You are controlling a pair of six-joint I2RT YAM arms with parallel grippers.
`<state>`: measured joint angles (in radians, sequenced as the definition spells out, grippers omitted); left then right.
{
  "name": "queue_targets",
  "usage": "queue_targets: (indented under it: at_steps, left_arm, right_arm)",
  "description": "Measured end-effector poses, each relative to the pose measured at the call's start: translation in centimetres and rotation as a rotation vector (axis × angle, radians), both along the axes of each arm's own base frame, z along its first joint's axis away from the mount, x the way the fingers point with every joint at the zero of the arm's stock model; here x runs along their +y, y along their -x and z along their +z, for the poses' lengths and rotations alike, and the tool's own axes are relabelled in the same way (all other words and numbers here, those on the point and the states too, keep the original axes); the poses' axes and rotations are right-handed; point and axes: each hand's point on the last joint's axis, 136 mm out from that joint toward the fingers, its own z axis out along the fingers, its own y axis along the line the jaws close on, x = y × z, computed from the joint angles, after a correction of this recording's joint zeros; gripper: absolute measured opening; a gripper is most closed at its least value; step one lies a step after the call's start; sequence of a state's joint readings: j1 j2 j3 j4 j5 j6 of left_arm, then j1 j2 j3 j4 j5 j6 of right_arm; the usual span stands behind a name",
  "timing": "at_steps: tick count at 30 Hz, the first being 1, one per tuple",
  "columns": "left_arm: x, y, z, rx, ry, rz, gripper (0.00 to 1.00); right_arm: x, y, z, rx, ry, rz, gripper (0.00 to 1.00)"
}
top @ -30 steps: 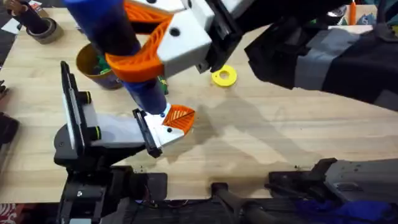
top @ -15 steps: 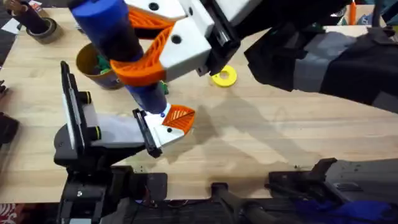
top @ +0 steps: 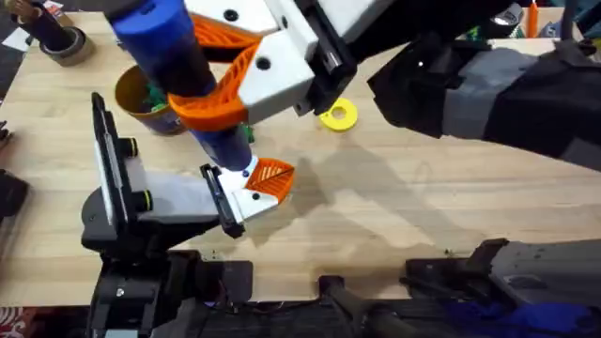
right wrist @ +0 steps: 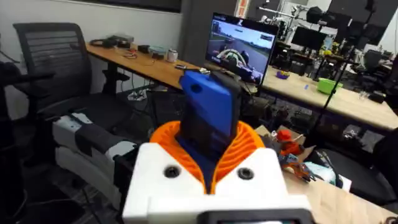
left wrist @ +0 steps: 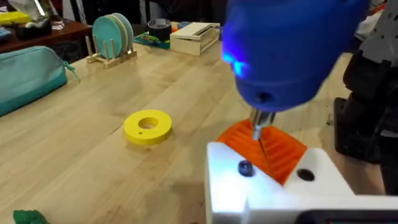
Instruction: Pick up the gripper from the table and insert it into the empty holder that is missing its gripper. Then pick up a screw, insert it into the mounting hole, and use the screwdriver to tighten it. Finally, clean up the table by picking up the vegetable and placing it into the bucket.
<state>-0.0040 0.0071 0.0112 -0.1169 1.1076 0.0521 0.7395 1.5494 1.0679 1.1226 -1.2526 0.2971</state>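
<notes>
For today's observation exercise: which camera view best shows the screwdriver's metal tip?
The left wrist view: the screwdriver is close, its thin tip meeting the orange gripper in the white holder. Overhead, the blue body hides most of the tip. The right wrist view shows just its upper body, clamped by the right gripper.

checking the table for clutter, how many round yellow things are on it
2: a flat yellow ring lies on the wood right of the blue screwdriver; a round yellow-gold tin can stands at the upper left, partly behind it. More may be hidden under the arm.

blue screwdriver (top: 183, 70); orange ribbed gripper (top: 269, 176); yellow-gold bucket (top: 131, 92); yellow ring (top: 338, 115).
</notes>
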Motion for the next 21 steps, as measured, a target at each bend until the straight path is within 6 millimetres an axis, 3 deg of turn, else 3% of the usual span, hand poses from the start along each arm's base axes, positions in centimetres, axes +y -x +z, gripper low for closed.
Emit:
queue_targets:
  at_steps: [14, 21]
  left_arm:
    - [0.0, 0.0, 0.0, 0.001, 0.000, 0.000, 0.007]
    - [0.0, 0.0, 0.0, 0.000, 0.000, 0.000, 0.007]
  right_arm:
    - [0.1, -0.1, -0.2, -0.028, -0.011, -0.007, 0.025]
    - [0.1, -0.1, -1.2, -0.017, 0.004, -0.008, 0.025]
